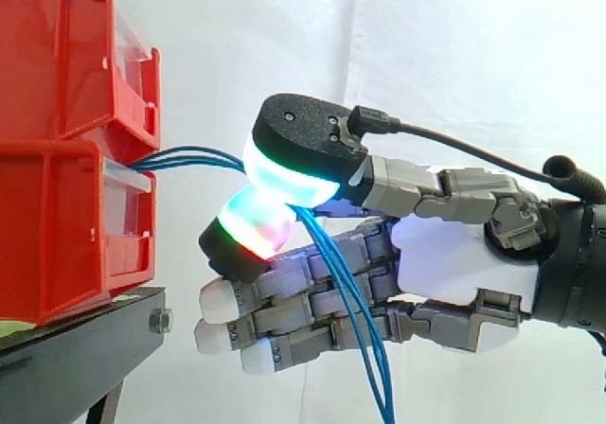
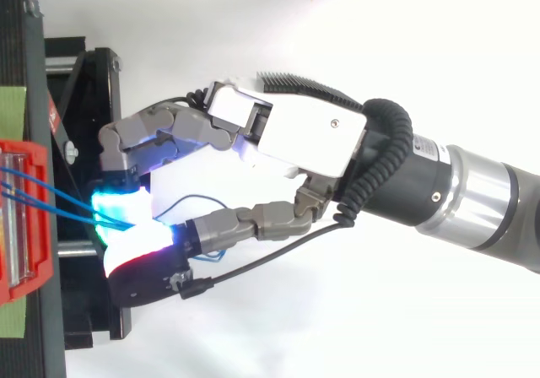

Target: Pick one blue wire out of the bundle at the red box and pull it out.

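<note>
Fingertips (image 1: 295, 159): two glowing pads pressed together, pinching the blue wires (image 1: 189, 159) between them. The upper pad shows white and cyan, the lower pad green and red. The remaining fingers are curled beneath, white tips pointing toward the bins, holding nothing that I can see.

Hand (image 2: 291, 133): enters from the right in the side view, level with the lower bin. It sits just short of the stack and does not touch it.

Blue wires: several thin strands emerging at the clear front of the lower red bin (image 1: 66, 235), just below the upper red bin (image 1: 66, 55). They run nearly level across the short gap to the pinch and arch slightly upward. Past the pads they drop slack across the curled fingers, on my side of them, and leave the bottom of the side view. From above, a loose loop shows between the fingers and the thumb. How many strands sit within the pinch I cannot tell.

Red bins: two, stacked, on a black stand (image 1: 76, 348).

Backdrop: white curtain (image 1: 454, 45).
</note>
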You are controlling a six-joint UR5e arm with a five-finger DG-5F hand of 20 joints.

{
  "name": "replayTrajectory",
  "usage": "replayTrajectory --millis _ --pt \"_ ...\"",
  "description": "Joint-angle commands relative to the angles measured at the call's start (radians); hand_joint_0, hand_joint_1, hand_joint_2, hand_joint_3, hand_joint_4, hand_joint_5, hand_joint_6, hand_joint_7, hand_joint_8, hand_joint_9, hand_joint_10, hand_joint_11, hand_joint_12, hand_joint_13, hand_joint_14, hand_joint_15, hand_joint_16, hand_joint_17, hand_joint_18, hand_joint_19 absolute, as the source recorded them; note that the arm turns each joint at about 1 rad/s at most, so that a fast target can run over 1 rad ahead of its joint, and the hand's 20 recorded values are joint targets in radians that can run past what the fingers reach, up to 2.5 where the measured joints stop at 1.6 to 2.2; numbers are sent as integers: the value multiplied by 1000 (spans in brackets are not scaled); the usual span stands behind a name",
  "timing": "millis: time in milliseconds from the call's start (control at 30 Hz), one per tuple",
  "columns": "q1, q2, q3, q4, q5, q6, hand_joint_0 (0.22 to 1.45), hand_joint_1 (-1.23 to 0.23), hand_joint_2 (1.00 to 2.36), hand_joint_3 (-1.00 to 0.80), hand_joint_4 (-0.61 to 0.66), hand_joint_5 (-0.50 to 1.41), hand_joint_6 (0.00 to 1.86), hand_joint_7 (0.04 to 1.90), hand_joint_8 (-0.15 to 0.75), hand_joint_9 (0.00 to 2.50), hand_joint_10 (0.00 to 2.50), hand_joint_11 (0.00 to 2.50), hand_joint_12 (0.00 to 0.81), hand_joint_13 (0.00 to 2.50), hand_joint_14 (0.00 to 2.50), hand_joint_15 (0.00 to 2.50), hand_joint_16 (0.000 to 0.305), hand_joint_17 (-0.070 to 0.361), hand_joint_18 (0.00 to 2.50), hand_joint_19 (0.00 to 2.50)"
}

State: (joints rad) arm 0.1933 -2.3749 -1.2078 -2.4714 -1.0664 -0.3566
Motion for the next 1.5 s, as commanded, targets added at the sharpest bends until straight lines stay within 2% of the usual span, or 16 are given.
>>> replayTrajectory --millis 0,33,133,467,633,767,867,933,1000,1033,1100,1200,1367,1467 --pt "0 0 1 -3 -1 11 590 -829 1014 -288 224 -156 762 982 235 931 19 618 328 643 17 399 51 114 435 508" --pt "0 0 1 -4 -1 13 578 -836 1012 -330 228 -153 760 982 232 931 22 609 327 643 18 399 51 115 435 508" --pt "0 0 -1 -9 -6 27 536 -815 1001 -500 215 -84 640 1218 224 961 18 491 325 637 16 378 52 117 428 510" --pt "0 0 1 -24 -13 68 461 -703 1000 -500 239 -37 511 1419 229 1013 15 434 345 653 15 370 56 127 436 510" --pt "-2 0 1 -26 -13 71 446 -613 1000 -500 280 -39 502 1343 231 1035 13 373 354 670 15 368 59 132 447 519" --pt "-2 0 1 -26 -13 71 468 -588 1003 -462 304 -52 504 1168 199 1039 12 333 341 669 15 364 58 130 437 533" --pt "-2 0 -1 -26 -15 71 490 -623 1007 -392 304 -55 504 1131 191 1036 13 334 333 662 15 366 56 126 422 540" --pt "-2 0 1 -26 -13 71 514 -669 1011 -325 227 -54 504 1216 191 1042 17 400 330 655 16 375 54 122 409 551" --pt "-2 0 -1 -26 -15 71 532 -704 1011 -254 194 -49 501 1384 230 1081 18 465 358 679 15 375 60 135 453 529" --pt "-2 0 -1 -26 -15 71 539 -719 1010 -231 191 -54 518 1386 241 1091 16 490 363 691 15 382 61 137 466 516" --pt "-2 0 -1 -23 -15 71 559 -755 1009 -181 201 -88 624 1205 256 1105 20 533 373 704 15 380 62 140 486 511" --pt "-2 0 1 -23 -15 71 572 -778 1008 -133 219 -116 707 1061 267 1109 17 568 378 711 15 380 63 142 502 500" --pt "-2 0 -1 -23 -15 71 616 -824 1015 -114 224 -124 688 1105 231 1047 18 580 345 676 16 383 55 125 459 508" --pt "-2 0 -1 -21 -15 71 632 -863 1015 -260 200 -134 699 1098 211 983 22 581 321 650 17 388 51 114 434 509"
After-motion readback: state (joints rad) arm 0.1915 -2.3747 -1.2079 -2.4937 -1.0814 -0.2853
